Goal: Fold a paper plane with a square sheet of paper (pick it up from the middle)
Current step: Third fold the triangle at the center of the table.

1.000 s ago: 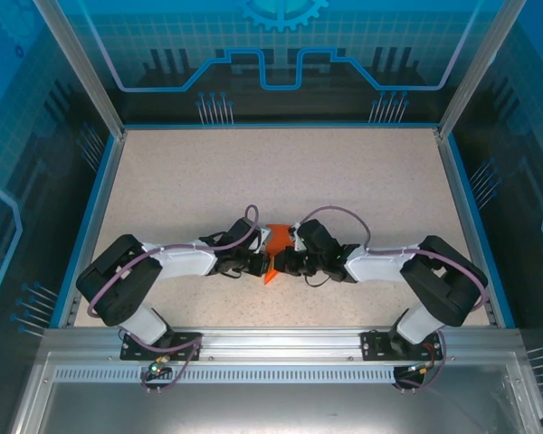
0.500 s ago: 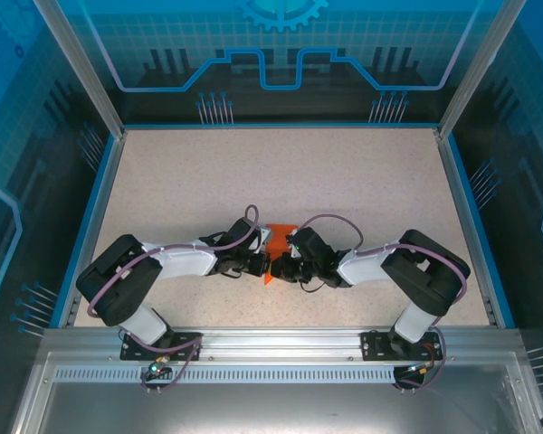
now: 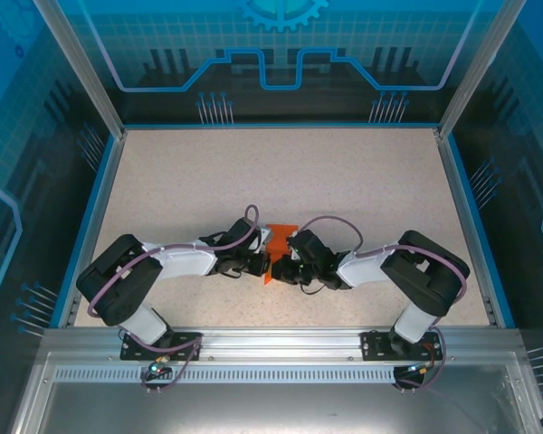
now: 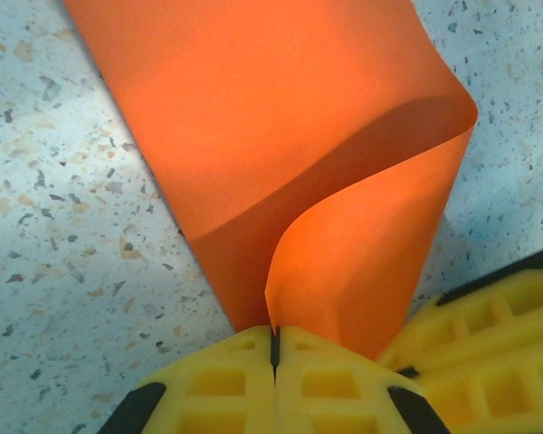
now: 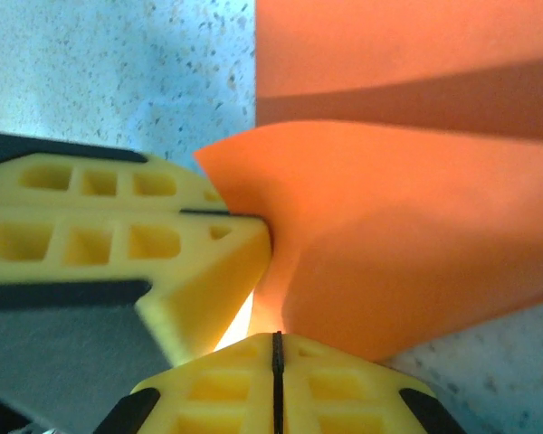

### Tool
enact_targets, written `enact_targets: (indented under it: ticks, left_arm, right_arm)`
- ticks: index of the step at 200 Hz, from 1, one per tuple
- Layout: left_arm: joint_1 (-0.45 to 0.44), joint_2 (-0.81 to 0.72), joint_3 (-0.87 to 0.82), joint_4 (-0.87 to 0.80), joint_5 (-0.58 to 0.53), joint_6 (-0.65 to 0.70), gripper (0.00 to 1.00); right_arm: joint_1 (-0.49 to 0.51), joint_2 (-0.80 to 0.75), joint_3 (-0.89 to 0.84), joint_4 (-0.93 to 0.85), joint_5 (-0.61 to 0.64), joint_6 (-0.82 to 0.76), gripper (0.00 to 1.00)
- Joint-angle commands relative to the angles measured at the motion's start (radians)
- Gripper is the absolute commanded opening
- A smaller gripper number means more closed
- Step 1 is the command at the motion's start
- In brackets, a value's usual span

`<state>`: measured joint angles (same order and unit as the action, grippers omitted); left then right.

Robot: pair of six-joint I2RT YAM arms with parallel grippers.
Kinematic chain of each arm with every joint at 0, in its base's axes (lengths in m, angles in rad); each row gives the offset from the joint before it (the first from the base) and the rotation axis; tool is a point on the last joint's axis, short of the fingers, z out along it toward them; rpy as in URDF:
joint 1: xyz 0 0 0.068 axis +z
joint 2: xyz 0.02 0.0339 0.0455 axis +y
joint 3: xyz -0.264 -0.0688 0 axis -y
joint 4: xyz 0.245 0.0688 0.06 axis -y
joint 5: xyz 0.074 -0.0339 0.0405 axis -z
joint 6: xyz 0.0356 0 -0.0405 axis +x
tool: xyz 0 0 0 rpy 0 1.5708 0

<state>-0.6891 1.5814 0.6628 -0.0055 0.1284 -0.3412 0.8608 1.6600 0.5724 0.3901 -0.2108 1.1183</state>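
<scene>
Two closed grips, left tool (image 4: 273,342) and right tool (image 5: 277,348) tip to tip, both pinching curled orange paper (image 4: 281,136)

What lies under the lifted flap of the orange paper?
The left pincer pinches the flap; beneath it lies the flat part of the same orange paper, on the speckled table. What the flat part covers is hidden.
</scene>
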Motion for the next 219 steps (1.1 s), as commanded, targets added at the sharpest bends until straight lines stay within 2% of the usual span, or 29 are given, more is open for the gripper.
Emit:
enact_targets:
  ticks: [1,36,75,134,199,219]
  left_arm:
    - [0.009,0.03,-0.017,-0.044,-0.018,0.004,0.0]
    - [0.009,0.034,-0.018,-0.04,-0.015,0.002,0.0]
    - [0.008,0.038,-0.018,-0.036,-0.013,-0.002,0.0]
    - [0.008,0.04,-0.019,-0.037,-0.011,-0.002,0.0]
    - [0.009,0.037,-0.021,-0.038,-0.01,-0.001,0.0]
    - [0.009,0.038,-0.023,-0.034,-0.009,-0.003,0.0]
  right_arm:
    - [0.031,-0.027,-0.013,0.009,0.003,-0.005,0.09]
    - [0.044,0.03,-0.016,0.088,-0.014,0.027,0.09]
    - [0.046,0.065,-0.026,0.053,0.018,0.036,0.08]
    - [0.053,-0.004,-0.053,0.098,0.011,0.036,0.09]
    - [0.079,0.021,-0.049,0.183,0.007,0.067,0.08]
    - [0.083,0.028,-0.031,0.136,0.017,0.059,0.08]
